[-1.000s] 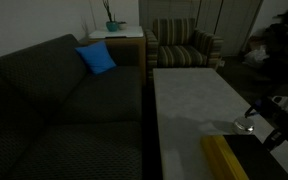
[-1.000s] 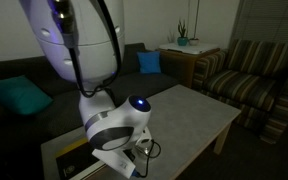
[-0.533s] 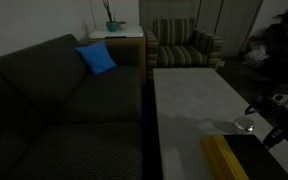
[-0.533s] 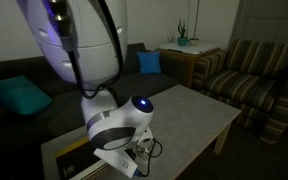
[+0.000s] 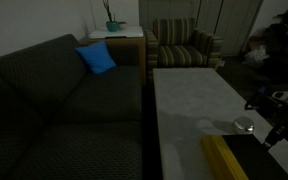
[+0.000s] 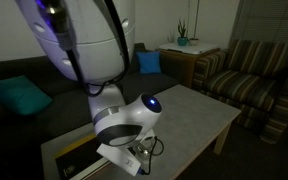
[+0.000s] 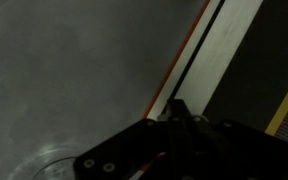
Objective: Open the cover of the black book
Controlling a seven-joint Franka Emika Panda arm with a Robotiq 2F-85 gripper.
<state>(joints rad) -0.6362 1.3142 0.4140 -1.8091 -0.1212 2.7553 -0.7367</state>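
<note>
The black book (image 5: 256,163) lies at the near end of the pale coffee table (image 5: 194,95), beside a small round silver object (image 5: 244,125), with the gripper (image 7: 179,110) at its page edge, and the fingers are together.

A glossy white, rounded robot arm (image 6: 79,45) is filling the near left of an exterior view, with a violet-blue light (image 6: 52,10) glowing on its upper link. Down its side thin black cables (image 6: 112,30) are running. The white ball-shaped wrist joint (image 6: 129,118) is wearing a grey band (image 6: 109,130) and a blue lit dot (image 6: 154,102). In the wrist view the matte black gripper (image 7: 181,115) is showing small pale screw holes (image 7: 87,165).
</note>
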